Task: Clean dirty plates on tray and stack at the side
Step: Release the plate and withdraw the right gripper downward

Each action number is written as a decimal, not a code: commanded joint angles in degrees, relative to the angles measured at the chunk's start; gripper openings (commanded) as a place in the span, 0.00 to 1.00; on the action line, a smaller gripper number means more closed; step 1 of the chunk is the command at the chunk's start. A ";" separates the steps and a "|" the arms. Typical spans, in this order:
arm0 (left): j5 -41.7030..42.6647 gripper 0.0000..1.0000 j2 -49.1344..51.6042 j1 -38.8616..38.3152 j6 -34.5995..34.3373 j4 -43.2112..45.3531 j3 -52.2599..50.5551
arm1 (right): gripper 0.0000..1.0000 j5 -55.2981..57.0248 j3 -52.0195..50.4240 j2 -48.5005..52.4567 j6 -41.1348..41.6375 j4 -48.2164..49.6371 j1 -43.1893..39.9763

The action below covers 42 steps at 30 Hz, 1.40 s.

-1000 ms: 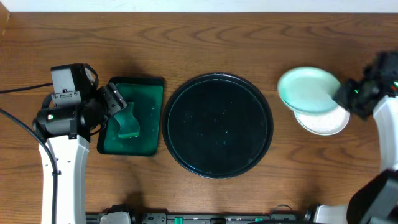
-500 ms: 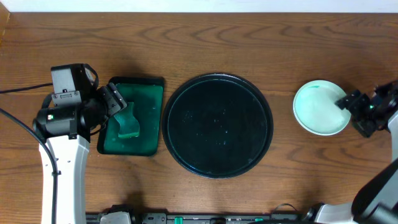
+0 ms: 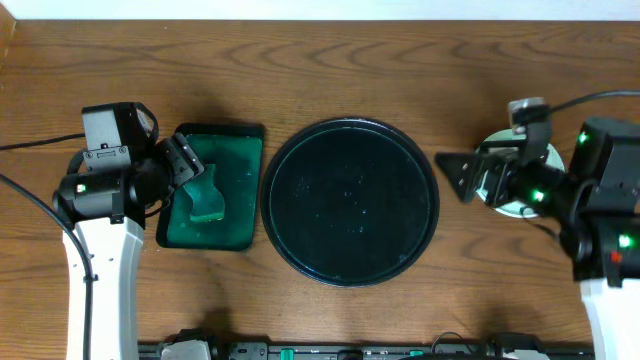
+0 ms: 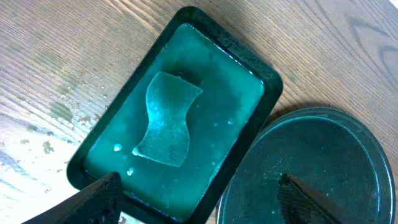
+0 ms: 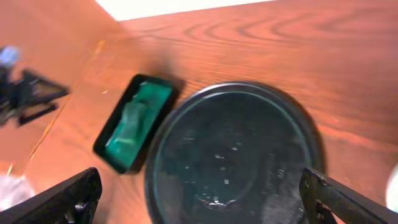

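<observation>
The tray [image 3: 350, 205] sits at the centre of the counter [image 3: 300, 60]. It is round, black and glossy, with a raised rim. Nothing rests on it; fine water droplets speckle its surface in the right wrist view [image 5: 230, 155]. The plates [image 3: 512, 209] lie off the tray, on the counter just to its right. Most of them are covered by the right arm, with only pale slivers of rim showing, so their number cannot be told. The right gripper [image 3: 455, 175] points left toward the tray rim, above the counter between the plates and the tray. Its fingers are spread wide, with nothing between them [image 5: 200, 180]. To the left of the tray, just beside it and not touching, is a rectangular dark-green tray [image 3: 235, 150]. It holds shallow water and a green sponge [image 3: 207, 200], which lies flat and slightly curved near its middle [image 4: 165, 118]. The left gripper [image 3: 185, 165] is positioned above the left part of this green tray. Its fingers are spread apart and empty [image 4: 199, 180], clear of the sponge.
</observation>
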 commanded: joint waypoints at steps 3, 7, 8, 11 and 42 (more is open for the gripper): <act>0.50 0.80 0.02 0.13 0.39 -0.22 1.29 | 0.99 1.64 0.35 -3.98 -4.48 -2.51 2.60; 0.50 0.80 0.02 0.13 0.37 -0.22 1.29 | 0.99 9.53 0.35 -8.26 -9.40 -7.21 0.26; 0.50 0.80 0.02 0.13 0.39 -0.22 1.29 | 0.99 12.26 0.35 -9.44 -9.88 -8.33 -0.20; 0.50 0.80 0.02 0.13 0.39 -0.22 1.29 | 0.99 22.18 -0.90 -14.05 -11.56 -8.85 0.13; 0.50 0.80 0.02 0.13 0.39 -0.22 1.29 | 0.99 30.21 -64.65 -58.64 -12.55 42.14 6.51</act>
